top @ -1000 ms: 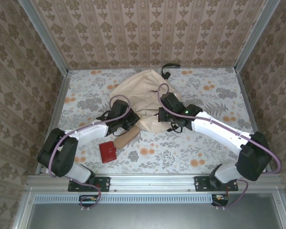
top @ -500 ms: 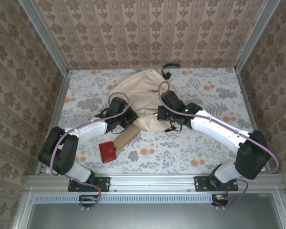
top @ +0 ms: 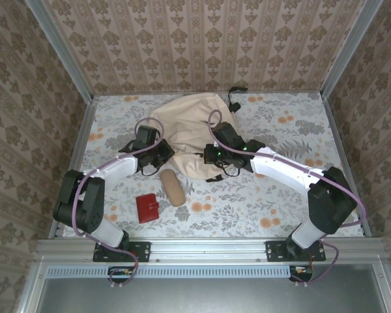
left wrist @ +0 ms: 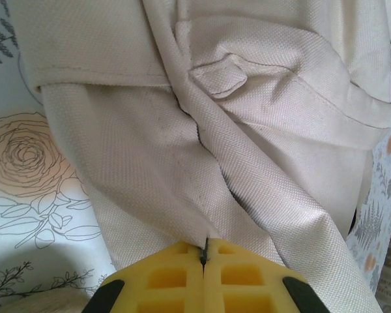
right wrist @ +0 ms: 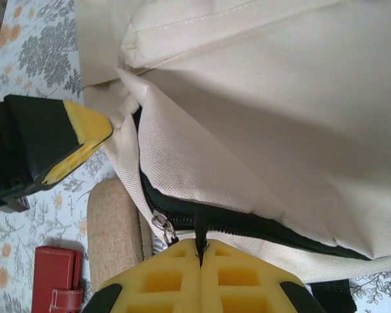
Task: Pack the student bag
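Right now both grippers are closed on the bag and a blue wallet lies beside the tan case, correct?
No: the top view shows a red, not blue, wallet beside the tan case. The left gripper and right gripper are closed on the bag.

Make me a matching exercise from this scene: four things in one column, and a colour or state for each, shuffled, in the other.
1 student bag
2 wallet
3 pouch
4 right gripper

A red
B shut, pinching a dark edge of fabric
C cream, the largest thing
D tan, oblong, lying beside the red item

Pairs: 1-C, 2-A, 3-D, 4-B
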